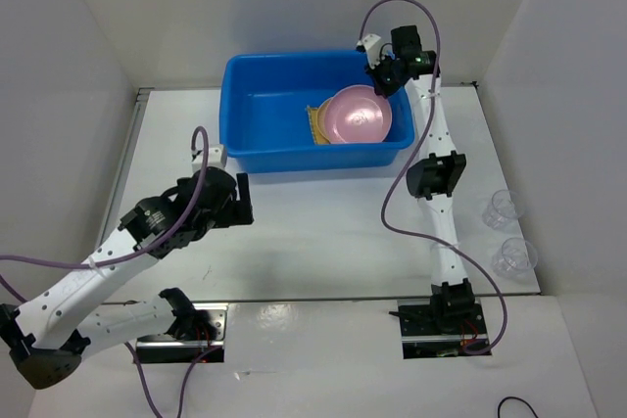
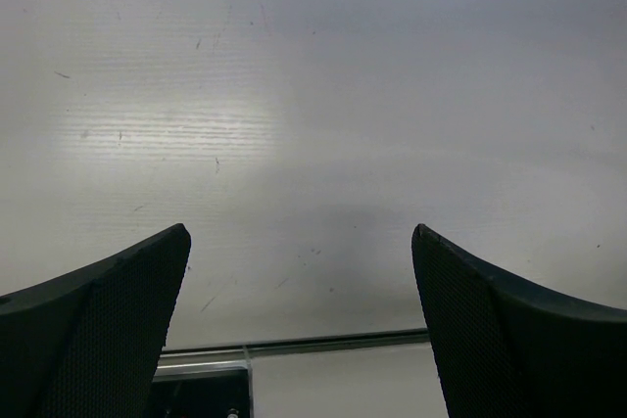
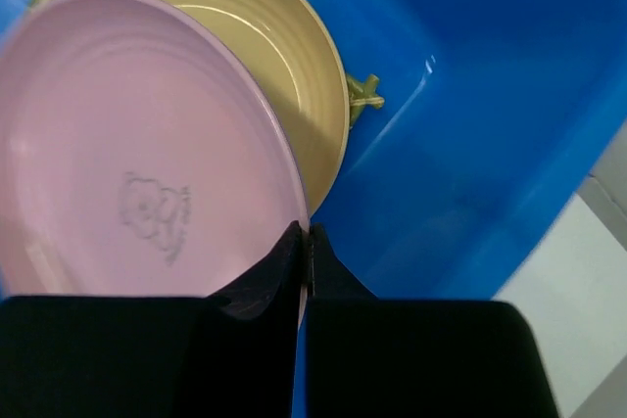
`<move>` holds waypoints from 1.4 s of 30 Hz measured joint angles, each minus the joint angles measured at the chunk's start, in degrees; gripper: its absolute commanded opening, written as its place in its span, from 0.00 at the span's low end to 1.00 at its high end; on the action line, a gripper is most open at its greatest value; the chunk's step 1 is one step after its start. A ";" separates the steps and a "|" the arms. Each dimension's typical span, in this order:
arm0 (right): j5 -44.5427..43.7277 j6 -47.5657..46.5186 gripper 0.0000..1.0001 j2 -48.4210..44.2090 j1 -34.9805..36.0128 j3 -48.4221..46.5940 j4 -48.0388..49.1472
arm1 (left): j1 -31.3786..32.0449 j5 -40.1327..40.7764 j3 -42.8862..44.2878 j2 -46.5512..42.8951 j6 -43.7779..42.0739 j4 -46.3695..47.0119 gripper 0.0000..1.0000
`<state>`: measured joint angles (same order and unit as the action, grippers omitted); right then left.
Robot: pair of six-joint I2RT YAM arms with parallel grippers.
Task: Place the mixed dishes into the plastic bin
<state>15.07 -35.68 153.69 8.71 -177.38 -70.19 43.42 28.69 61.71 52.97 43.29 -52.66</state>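
Gripped the pink plate [image 3: 147, 163] by its rim in the closed right tool [image 3: 305, 242], inside the bin [image 3: 470, 95] at its right end, over the tan plate [image 3: 284, 56] and mat [image 3: 362, 95]. Best lowered flat before release, then withdrawn straight up. Held the left tool [image 2: 300, 234] open, empty, before the bin.

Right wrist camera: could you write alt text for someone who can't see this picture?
A round pink plate lies overlapping a tan plate inside a blue plastic bin. The right gripper, its black fingers pressed together, seems to pinch the pink plate's rim. A corner of a woven mat peeks from under the tan plate.
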 measured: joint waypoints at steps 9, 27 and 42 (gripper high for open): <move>-1.29 0.31 0.00 5.90 -0.02 0.00 3.69 | 0.00 0.33 -0.02 1.75 0.66 -0.22 1.00; -6.69 2.56 0.98 7.17 -0.07 -0.07 16.09 | 0.00 0.68 0.00 5.25 0.68 -0.52 1.00; -16.46 10.32 0.98 -48.59 -2.49 52.15 2.23 | 0.00 1.05 -0.02 -1.18 1.07 -0.92 1.00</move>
<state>-1.39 -25.36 105.10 6.22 -125.23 -67.96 43.42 29.74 61.69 51.79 44.36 -53.58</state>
